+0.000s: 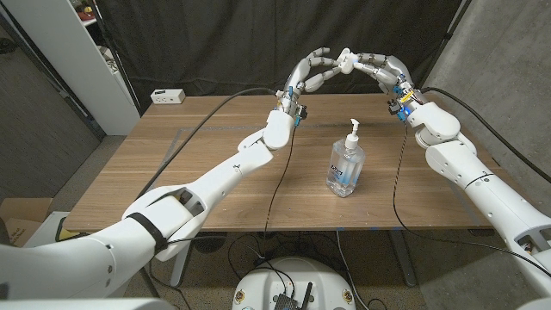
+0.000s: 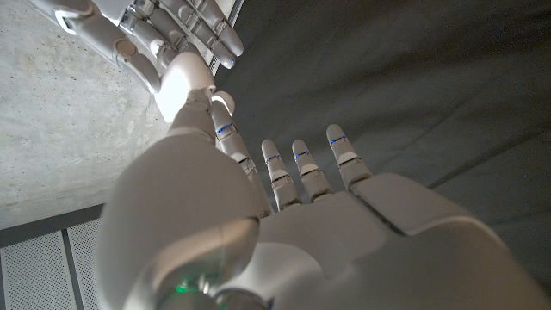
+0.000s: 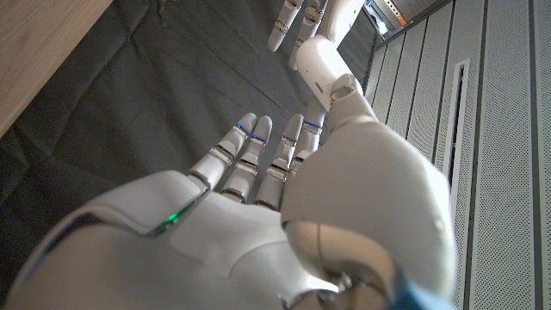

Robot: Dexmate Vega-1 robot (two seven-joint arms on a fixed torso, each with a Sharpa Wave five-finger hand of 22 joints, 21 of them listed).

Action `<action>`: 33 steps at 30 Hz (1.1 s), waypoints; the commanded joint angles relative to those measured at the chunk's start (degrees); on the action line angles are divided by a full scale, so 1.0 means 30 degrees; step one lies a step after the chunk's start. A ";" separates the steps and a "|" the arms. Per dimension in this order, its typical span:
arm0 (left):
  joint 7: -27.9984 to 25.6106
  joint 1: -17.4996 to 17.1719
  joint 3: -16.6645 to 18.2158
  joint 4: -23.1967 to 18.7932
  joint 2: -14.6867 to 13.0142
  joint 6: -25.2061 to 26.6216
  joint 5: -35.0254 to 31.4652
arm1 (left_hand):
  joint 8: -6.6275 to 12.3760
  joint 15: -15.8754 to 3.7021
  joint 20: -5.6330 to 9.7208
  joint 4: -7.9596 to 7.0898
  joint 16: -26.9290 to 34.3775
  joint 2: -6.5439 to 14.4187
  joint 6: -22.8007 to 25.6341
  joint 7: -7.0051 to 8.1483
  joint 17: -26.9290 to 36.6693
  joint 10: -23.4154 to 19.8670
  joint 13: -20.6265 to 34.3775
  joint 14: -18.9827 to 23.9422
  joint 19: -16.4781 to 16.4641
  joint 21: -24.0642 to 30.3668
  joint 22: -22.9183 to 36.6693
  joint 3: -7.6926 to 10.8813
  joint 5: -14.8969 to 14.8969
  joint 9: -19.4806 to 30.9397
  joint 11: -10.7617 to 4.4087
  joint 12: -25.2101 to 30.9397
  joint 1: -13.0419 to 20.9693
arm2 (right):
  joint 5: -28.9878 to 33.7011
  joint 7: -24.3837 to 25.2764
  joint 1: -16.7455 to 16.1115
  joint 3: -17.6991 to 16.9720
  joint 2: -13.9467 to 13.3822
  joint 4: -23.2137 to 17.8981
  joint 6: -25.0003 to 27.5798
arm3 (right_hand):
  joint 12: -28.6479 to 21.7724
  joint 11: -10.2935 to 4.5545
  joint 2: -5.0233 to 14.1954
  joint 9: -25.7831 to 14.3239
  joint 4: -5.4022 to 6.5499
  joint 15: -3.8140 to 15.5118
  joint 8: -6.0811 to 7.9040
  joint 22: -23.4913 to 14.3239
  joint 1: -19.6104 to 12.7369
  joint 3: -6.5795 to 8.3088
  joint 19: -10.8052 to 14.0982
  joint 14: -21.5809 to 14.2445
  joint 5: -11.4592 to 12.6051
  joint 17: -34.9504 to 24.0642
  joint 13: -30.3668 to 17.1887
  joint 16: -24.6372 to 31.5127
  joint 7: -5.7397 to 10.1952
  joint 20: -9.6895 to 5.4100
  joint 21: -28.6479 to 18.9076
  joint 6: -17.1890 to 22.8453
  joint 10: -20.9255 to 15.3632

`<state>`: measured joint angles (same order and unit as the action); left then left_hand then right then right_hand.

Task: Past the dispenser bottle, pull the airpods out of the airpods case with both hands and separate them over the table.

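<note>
Both hands, left hand (image 1: 312, 71) & right hand (image 1: 376, 69), raised, pinching airpods case (image 1: 346, 58) (past dispenser bottle (image 1: 345, 164)).

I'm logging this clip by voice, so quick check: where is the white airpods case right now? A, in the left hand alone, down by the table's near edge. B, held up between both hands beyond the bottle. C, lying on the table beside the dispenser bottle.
B: in the head view the left hand and right hand meet on the airpods case, raised beyond the dispenser bottle.
</note>
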<state>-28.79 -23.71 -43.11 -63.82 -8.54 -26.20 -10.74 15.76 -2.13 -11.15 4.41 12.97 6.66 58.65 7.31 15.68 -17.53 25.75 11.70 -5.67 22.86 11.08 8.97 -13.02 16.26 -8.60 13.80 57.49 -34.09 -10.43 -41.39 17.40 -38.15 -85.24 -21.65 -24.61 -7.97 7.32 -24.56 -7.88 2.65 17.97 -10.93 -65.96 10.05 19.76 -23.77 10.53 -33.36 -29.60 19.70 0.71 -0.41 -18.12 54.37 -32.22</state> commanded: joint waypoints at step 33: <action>0.3123 -0.3348 0.2351 -0.7812 -0.3718 0.6556 0.2051 | 0.0446 -0.0508 -0.0212 0.0252 -0.0296 0.0218 0.0344 -0.0256 0.0009 0.0419 -0.0343 -0.0640 0.0246 -0.0434 0.0050 -0.0134 -0.0001 0.1007 0.0347 -0.0125 0.0698 | 0.0403 0.0263 0.1115 0.0387 0.0382 0.1776 0.0489 | -0.0019 -0.0037 0.0111 -0.3791 0.0002 0.2768 0.0027 -0.0016 0.0014 0.0092 0.0088 -0.0194 0.0100 -0.0195 -0.0090 -0.0120 0.0553 0.0161 0.0151 0.0632 -0.0082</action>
<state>-26.31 -30.23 -38.31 -77.97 -15.44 -19.22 -9.44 16.96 -2.19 -11.48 5.08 12.33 7.40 59.30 6.38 15.69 -16.96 24.75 10.67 -5.90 22.08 11.07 8.69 -13.18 16.28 -7.88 13.75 59.01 -32.90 -9.78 -38.52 18.70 -37.20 -81.10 -19.83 -24.61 -7.97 6.99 -24.56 -7.89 2.65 17.85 -10.95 -65.64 10.02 19.76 -23.77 10.63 -33.72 -29.60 19.49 0.72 -0.41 -17.75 54.36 -32.22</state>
